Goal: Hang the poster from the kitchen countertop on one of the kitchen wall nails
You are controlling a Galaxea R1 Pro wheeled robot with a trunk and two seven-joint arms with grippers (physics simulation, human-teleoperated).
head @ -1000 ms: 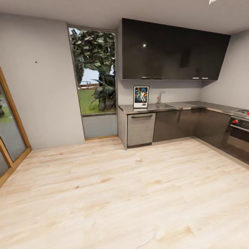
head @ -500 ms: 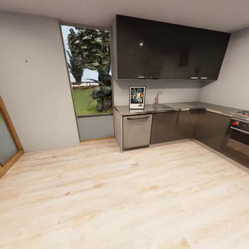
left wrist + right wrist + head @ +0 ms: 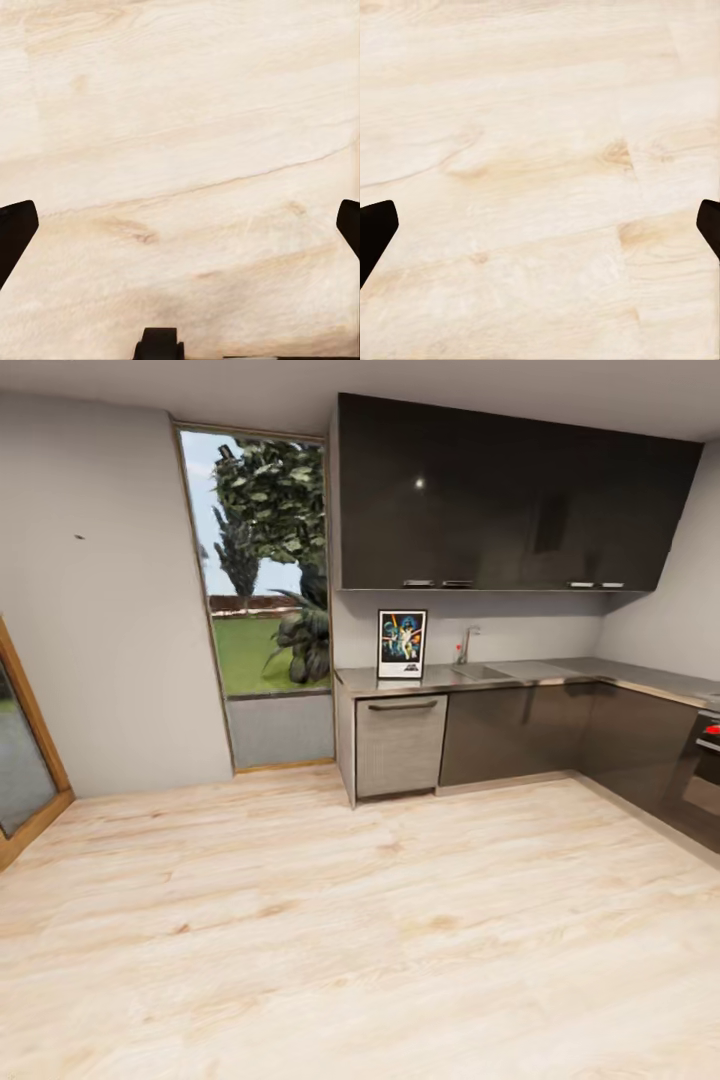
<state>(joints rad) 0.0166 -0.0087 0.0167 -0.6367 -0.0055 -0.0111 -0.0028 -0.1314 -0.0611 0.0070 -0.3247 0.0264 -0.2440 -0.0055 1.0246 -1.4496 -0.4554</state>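
The poster stands upright at the left end of the grey kitchen countertop, leaning against the wall under the dark upper cabinets. A wall nail shows as a small dark dot on the light-grey wall left of the window. In the left wrist view my left gripper is open, its dark fingertips far apart over bare wooden floor. My right gripper is open too, fingertips spread above the floorboards. Neither holds anything.
A tall window sits between the nail wall and the cabinets. A tap and sink lie right of the poster. An oven is at the far right. A wood-framed glass door is at the left. Light wooden floor stretches ahead.
The whole head view has shifted, so the camera has moved; the kitchen looks slightly nearer and the oven has slid toward the right edge. The poster stays on the countertop.
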